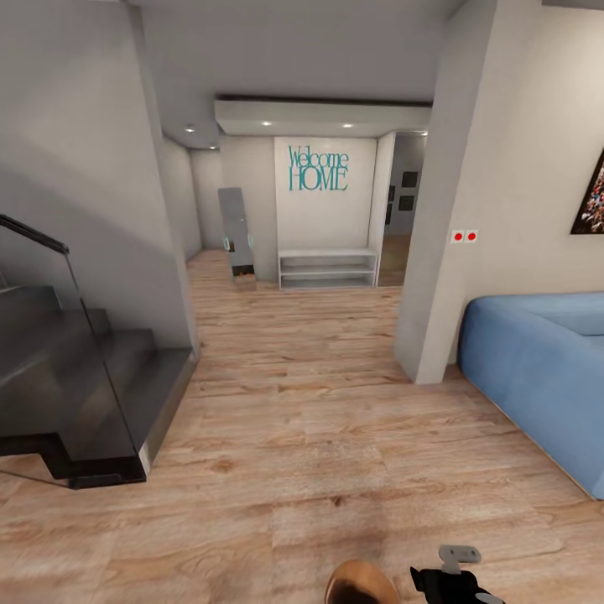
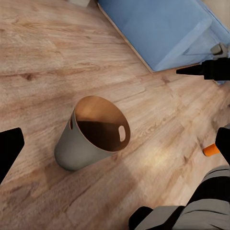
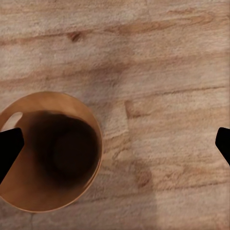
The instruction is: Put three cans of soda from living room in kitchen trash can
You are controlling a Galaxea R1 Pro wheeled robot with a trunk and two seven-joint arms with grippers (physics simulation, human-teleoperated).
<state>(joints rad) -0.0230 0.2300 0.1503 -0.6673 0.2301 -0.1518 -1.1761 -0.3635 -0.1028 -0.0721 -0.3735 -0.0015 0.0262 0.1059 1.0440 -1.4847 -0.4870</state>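
The head view looks down a hallway with a wood plank floor [image 1: 294, 436]. A blue sofa [image 1: 545, 369] sits at the right. Dark stairs [image 1: 84, 377] are at the left. Far ahead a wall says "Welcome HOME" [image 1: 318, 169] above a low white shelf [image 1: 327, 268]. At the bottom edge you can see a bit of the brown inside of the trash can [image 1: 361, 585]. Just beside it is a dark part of the right arm [image 1: 453, 580].

The left wrist view shows much more of the trash can [image 2: 91, 136]. It stands on the floor, grey outside and brown inside, and nothing shows inside it. The sofa [image 2: 158, 28] is near it. Something small and orange [image 2: 210, 150] peeks out beside a dark robot part; what it is cannot be told. The left gripper [image 2: 117, 151] has its jaws spread wide.

The right wrist view looks straight down into the trash can [image 3: 28, 191]. Its bottom is dark. The right gripper [image 3: 117, 148] also has its jaws spread wide, holding nothing.
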